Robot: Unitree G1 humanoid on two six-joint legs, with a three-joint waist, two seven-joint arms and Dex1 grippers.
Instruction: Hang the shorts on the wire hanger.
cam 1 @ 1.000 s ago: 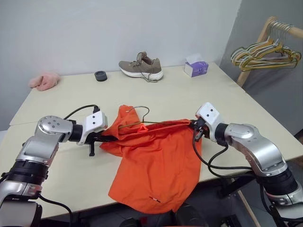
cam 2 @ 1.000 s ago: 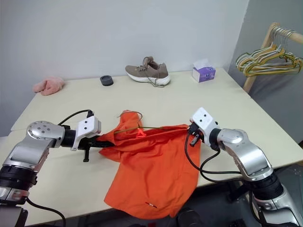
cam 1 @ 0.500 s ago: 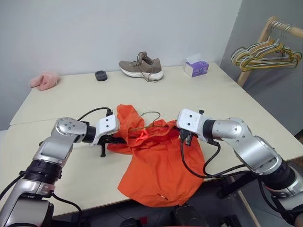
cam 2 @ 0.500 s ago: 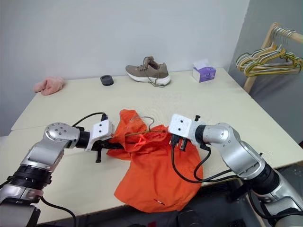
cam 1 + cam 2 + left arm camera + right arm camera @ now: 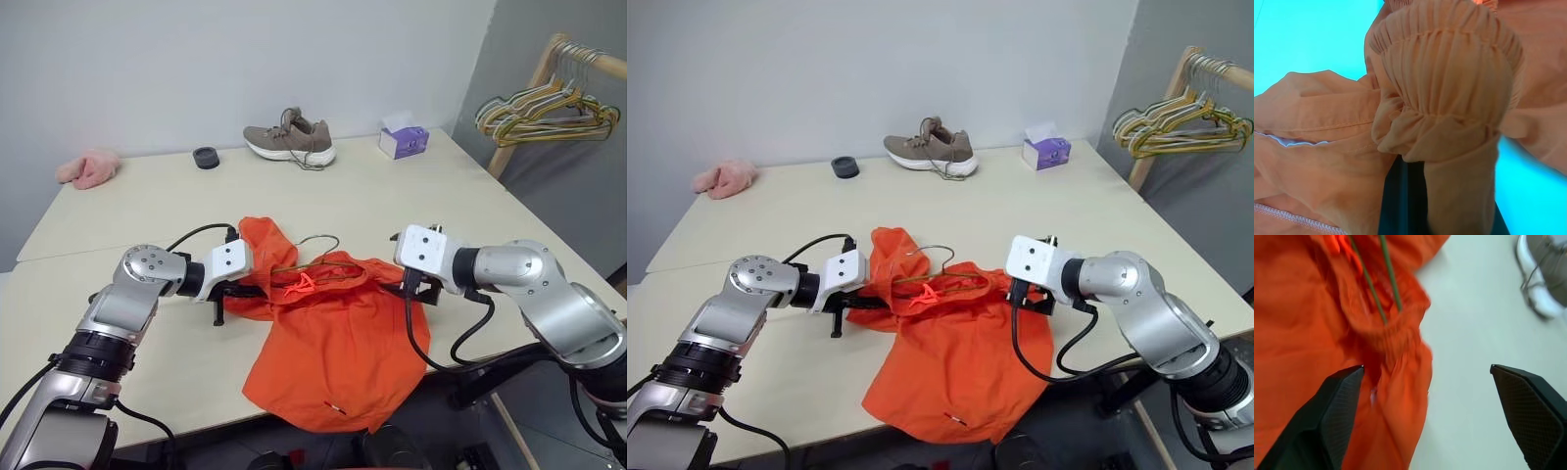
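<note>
Two hands flank the bright orange thin-fabric shorts [image 5: 328, 333], which drape over the pale tabletop [image 5: 392, 201] edge. The left hand [image 5: 235, 292] is pressed together, pinching the gathered waistband; the right hand [image 5: 1432, 418] is spread wide beside them. The thin olive-gold wire hanger [image 5: 313, 257] runs through the waistband.

We see the shorts [image 5: 1444, 88] very close up, right in front of our left gripper [image 5: 1410, 205]. The bunched stretchy waistband sits pinched between the two dark fingers [image 5: 1393, 205], which are shut tight on it. More orange cloth hangs beside the fingers, with a stitched hem showing.
</note>
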